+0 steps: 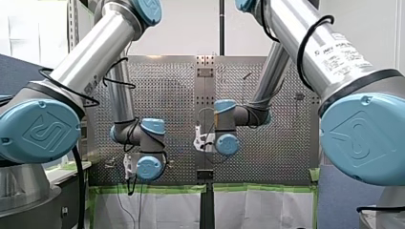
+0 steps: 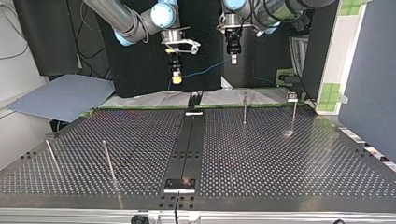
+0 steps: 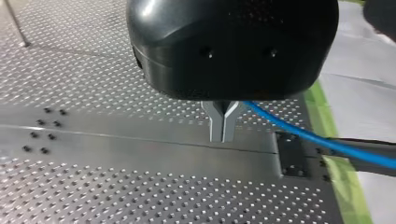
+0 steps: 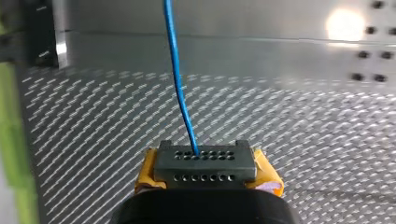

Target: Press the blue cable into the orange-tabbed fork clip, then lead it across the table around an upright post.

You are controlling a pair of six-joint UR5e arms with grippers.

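Top view: both my arms come in at the upper edge with wrists bent, so the grippers point straight down over the far edge of the perforated table (image 2: pixel 280 154), clear of its surface. My right gripper (image 2: pixel 176 79) hangs upper centre-left. My left gripper (image 2: pixel 233 57) is just to its right and slightly higher.

The blue cable (image 2: pixel 205 71) spans the gap between them, in the air. It passes above the black clip (image 2: pixel 194 100) at the far end of the centre strip without touching it. An upright post (image 2: pixel 244 107) stands right of the clip.

Left wrist view: metal fingers (image 3: pixel 217 126) pressed together, cable (image 3: pixel 317 140) leaving beside their base.

Right wrist view: yellow pads (image 4: pixel 145 175) closed, cable (image 4: pixel 179 88) running straight ahead from between them.
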